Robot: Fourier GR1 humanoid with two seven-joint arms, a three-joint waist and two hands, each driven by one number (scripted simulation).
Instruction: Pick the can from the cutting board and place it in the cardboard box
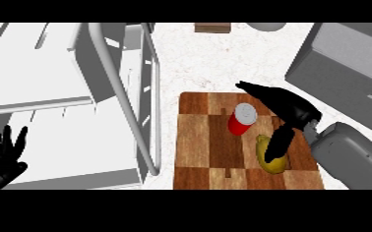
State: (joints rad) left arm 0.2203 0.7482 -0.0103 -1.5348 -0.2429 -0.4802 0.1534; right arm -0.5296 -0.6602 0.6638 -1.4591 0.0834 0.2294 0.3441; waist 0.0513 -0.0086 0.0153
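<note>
1. While the right hand (pixel 291 109) hangs over the board's (pixel 195 142) right side, the can (pixel 242 120) stands upright near the board's middle, red body, silver top, not held.
2. Right hand: fingers spread apart, one reaching up-left past the can's top, thumb pointing down over a yellow fruit (pixel 270 158). It grips nothing; contact with the can can't be told.
3. Left hand (pixel 12 153): resting open at the lower left edge, fingers up.
4. Step, by my read: approach, pre-grasp. Can not yet lifted.
5. Risk: the hand sits just right of the can, so closing off-centre could tip it or push it left across the board.
6. Risk: the thumb is over the fruit; a low sweep could nudge the fruit into the can.
7. Risk: a grey rail (pixel 120 93) lies left of the board on the bench (pixel 218 64); a carry that way could clip it.
8. Cardboard box: only a brown edge (pixel 213 27) shows at top; probably it, can't confirm.
</note>
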